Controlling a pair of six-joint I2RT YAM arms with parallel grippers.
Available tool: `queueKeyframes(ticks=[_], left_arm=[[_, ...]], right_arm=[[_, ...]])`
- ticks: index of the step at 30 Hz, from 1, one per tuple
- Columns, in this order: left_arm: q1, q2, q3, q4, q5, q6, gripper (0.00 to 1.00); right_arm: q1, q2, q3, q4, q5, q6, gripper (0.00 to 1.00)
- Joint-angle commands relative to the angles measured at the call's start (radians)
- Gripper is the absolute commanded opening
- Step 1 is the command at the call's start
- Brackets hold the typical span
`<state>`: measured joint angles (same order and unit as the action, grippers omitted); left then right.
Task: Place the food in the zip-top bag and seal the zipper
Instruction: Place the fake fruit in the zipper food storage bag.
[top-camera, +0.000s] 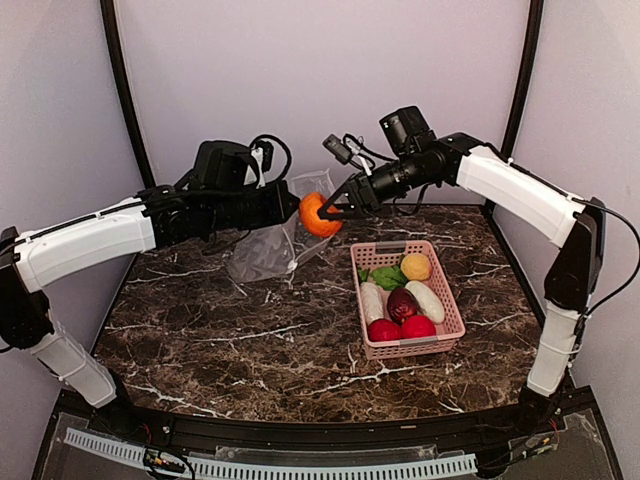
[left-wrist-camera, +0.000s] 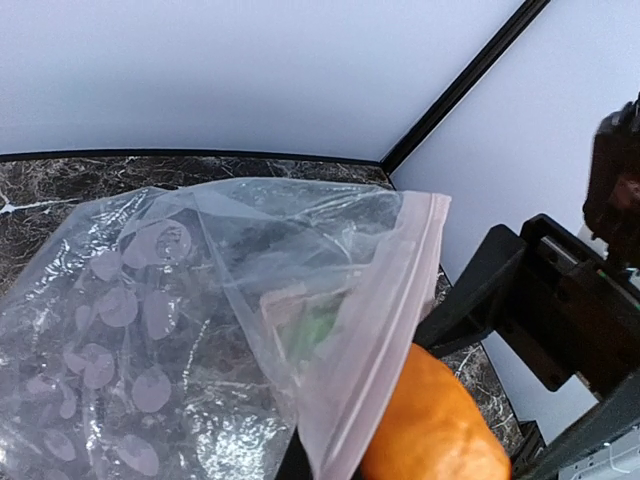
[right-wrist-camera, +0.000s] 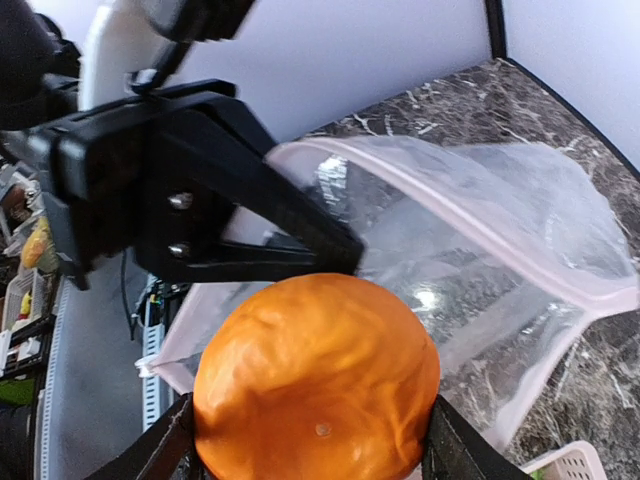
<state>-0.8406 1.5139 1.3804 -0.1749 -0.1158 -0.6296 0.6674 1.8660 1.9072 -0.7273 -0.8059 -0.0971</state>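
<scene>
Landmark: the pink mesh basket (top-camera: 455, 312), standing on the marble table (top-camera: 230, 330) on the right arm's side.
Left gripper (top-camera: 291, 206): raised above the table, to the left of the basket and farther back. Its fingers (right-wrist-camera: 300, 235) are pressed together on the mouth edge of the zip-top bag (top-camera: 268, 245).
Zip-top bag: hangs from that grip, left of the basket and well apart from it. Its lower part rests on the table and the mouth is turned toward the basket side.
Zipper (left-wrist-camera: 392, 325): the pale pink strip along the mouth edge. It is parted, so the mouth stands open.
Right gripper (top-camera: 332, 211): above the basket's far left corner, clamped on the orange ball (top-camera: 318, 214), one finger at each side.
Orange ball: in the air, just at the bag's mouth. I cannot tell if it touches the zipper.
Inside the basket: yellow ball (top-camera: 416, 266), green leaves (top-camera: 385, 277), two white oblong pieces (top-camera: 372, 302), maroon fruit (top-camera: 402, 303), two red fruits (top-camera: 384, 330).
</scene>
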Motion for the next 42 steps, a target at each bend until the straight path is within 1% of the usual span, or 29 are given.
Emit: queueKeyframes(ticks=[1, 6, 9, 11, 13, 15, 18, 21, 24, 25, 26, 27, 28, 29, 31, 32, 33, 35, 37, 40, 42], left_arm=[[-0.026, -0.037, 0.003, 0.054, 0.051, -0.06, 0.01], [-0.026, 0.0, 0.027, 0.059, 0.067, -0.066, 0.01], [-0.025, 0.034, 0.053, 0.048, 0.094, -0.078, 0.01], [-0.026, 0.042, 0.056, 0.045, 0.104, -0.082, 0.01], [-0.026, 0.037, 0.047, 0.035, 0.09, -0.082, 0.01], [-0.025, 0.021, 0.02, 0.033, 0.06, -0.082, 0.01], [-0.026, -0.019, -0.053, 0.053, 0.016, -0.082, 0.01], [-0.025, -0.049, -0.113, 0.047, -0.032, -0.067, 0.01], [-0.019, -0.078, -0.098, -0.063, -0.109, -0.002, 0.01], [-0.009, -0.083, -0.06, -0.156, -0.132, 0.017, 0.01], [-0.002, -0.095, -0.036, -0.207, -0.189, 0.053, 0.01], [0.014, -0.102, 0.011, -0.312, -0.219, 0.07, 0.01], [0.02, -0.121, 0.039, -0.36, -0.277, 0.098, 0.01], [0.029, -0.13, 0.1, -0.445, -0.296, 0.114, 0.01], [0.032, -0.149, 0.18, -0.536, -0.336, 0.208, 0.01], [0.034, -0.146, 0.203, -0.568, -0.349, 0.228, 0.01], [0.037, -0.128, 0.254, -0.64, -0.38, 0.26, 0.01], [0.041, -0.088, 0.317, -0.738, -0.402, 0.295, 0.01], [0.048, -0.049, 0.338, -0.791, -0.395, 0.314, 0.01], [0.051, -0.009, 0.328, -0.807, -0.34, 0.315, 0.01], [0.051, 0.007, 0.293, -0.777, -0.277, 0.303, 0.01]], right_arm=[[0.024, -0.014, -0.015, 0.038, 0.178, -0.024, 0.62], [0.078, 0.001, -0.005, 0.02, 0.277, -0.075, 0.64], [0.104, 0.018, 0.016, 0.014, 0.318, -0.094, 0.68], [0.11, 0.036, 0.056, -0.007, 0.298, -0.097, 0.77], [0.11, 0.038, 0.09, -0.036, 0.261, -0.108, 0.85], [0.108, 0.001, 0.071, -0.041, 0.239, -0.123, 0.89], [0.098, -0.087, 0.008, -0.041, 0.212, -0.156, 0.98], [0.075, -0.172, -0.039, -0.049, 0.191, -0.187, 0.99], [0.031, -0.268, -0.095, -0.061, 0.152, -0.207, 0.99], [0.01, -0.313, -0.119, -0.064, 0.137, -0.219, 0.99], [-0.014, -0.349, -0.141, -0.068, 0.127, -0.229, 0.99], [-0.038, -0.376, -0.163, -0.074, 0.129, -0.238, 0.99], [-0.065, -0.4, -0.194, -0.079, 0.134, -0.248, 0.99], [-0.096, -0.421, -0.222, -0.082, 0.14, -0.255, 0.99], [-0.175, -0.45, -0.295, -0.077, 0.14, -0.252, 0.97], [-0.219, -0.46, -0.332, -0.074, 0.129, -0.248, 0.96], [-0.258, -0.467, -0.369, -0.074, 0.117, -0.249, 0.95], [-0.317, -0.48, -0.435, -0.085, 0.111, -0.272, 0.94], [-0.333, -0.49, -0.497, -0.11, 0.162, -0.346, 0.92], [-0.333, -0.503, -0.583, -0.115, 0.265, -0.402, 0.88], [-0.333, -0.505, -0.624, -0.11, 0.315, -0.419, 0.86]])
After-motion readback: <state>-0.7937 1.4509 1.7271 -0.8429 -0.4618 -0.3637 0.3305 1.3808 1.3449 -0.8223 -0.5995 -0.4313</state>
